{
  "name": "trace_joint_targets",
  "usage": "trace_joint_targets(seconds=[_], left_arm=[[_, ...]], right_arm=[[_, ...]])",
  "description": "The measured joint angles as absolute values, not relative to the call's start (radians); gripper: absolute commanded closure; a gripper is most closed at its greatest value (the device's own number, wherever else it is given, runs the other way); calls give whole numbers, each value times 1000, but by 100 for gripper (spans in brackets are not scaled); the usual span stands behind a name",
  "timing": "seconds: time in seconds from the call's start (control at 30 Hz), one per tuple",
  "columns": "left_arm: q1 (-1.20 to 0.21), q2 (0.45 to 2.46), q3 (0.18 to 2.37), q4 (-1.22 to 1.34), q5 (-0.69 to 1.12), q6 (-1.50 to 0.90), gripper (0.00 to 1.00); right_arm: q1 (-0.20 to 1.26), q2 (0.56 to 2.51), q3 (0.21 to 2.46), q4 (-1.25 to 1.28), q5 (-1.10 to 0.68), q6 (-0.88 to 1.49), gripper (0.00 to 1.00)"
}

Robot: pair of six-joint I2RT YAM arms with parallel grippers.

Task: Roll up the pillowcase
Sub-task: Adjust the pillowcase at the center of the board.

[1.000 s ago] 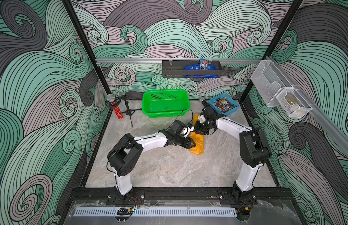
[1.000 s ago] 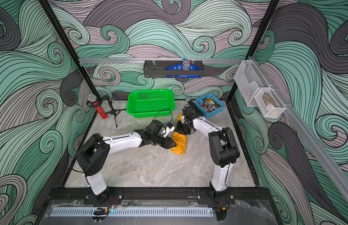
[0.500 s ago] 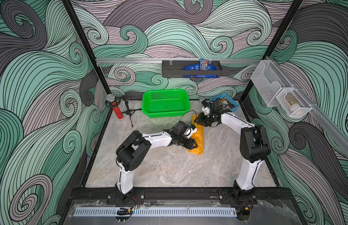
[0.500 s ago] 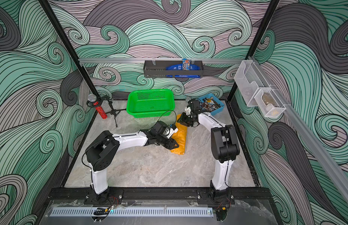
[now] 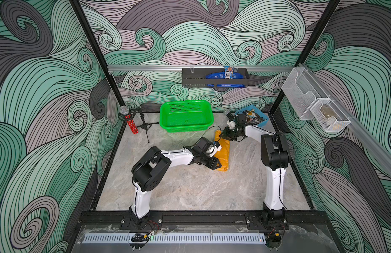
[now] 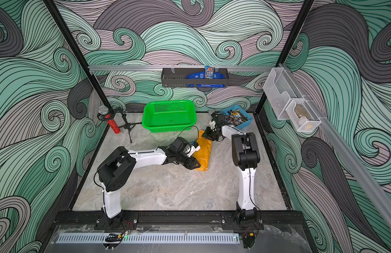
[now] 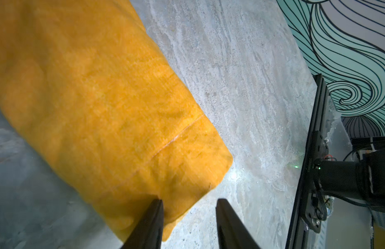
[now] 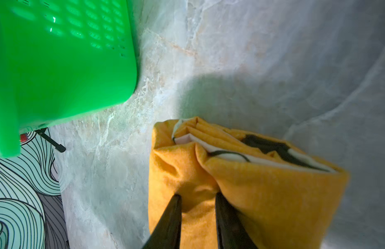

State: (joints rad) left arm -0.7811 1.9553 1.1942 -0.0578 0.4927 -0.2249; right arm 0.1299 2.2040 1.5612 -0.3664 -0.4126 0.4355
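So the mustard-yellow cloth pillowcase is seen lying on the grey marble-look counter as a fairly tight roll, near the front right corner of the bright green perforated plastic basket but apart from it. It's shown the same way in both top views.

The right gripper is parked on the far end of the roll. In the right wrist view a puckered fold of the yellow fabric is seen pinched between the narrowly spaced jaws of that gripper, so it's closed on the pillowcase. Layers of black and off-white print can be made out at the open end of the roll, with the basket off to the side.

The left gripper is placed at the near end. In the left wrist view its jaws are held apart, nothing clamped: one fingertip is touching the cloth's corner, the other is over bare counter.

A blue tray of small odds and ends is tucked behind the right arm.
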Motion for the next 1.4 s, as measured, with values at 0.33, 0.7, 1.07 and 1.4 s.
trace_joint_targets(seconds=[0.33, 0.7, 1.07, 1.4], left_arm=[[-739, 1975, 1234, -160, 474, -152, 56], [-638, 1862, 1153, -276, 392, -110, 48], [-601, 1506, 978, -311, 338, -203, 49], [-714, 1446, 694, -166, 427, -356, 52]], right_arm=[[101, 2048, 1277, -180, -378, 475, 69], [189, 1662, 777, -18, -243, 1014, 68], [392, 1505, 654, -7, -161, 1441, 67], [333, 1380, 815, -194, -98, 1186, 64]])
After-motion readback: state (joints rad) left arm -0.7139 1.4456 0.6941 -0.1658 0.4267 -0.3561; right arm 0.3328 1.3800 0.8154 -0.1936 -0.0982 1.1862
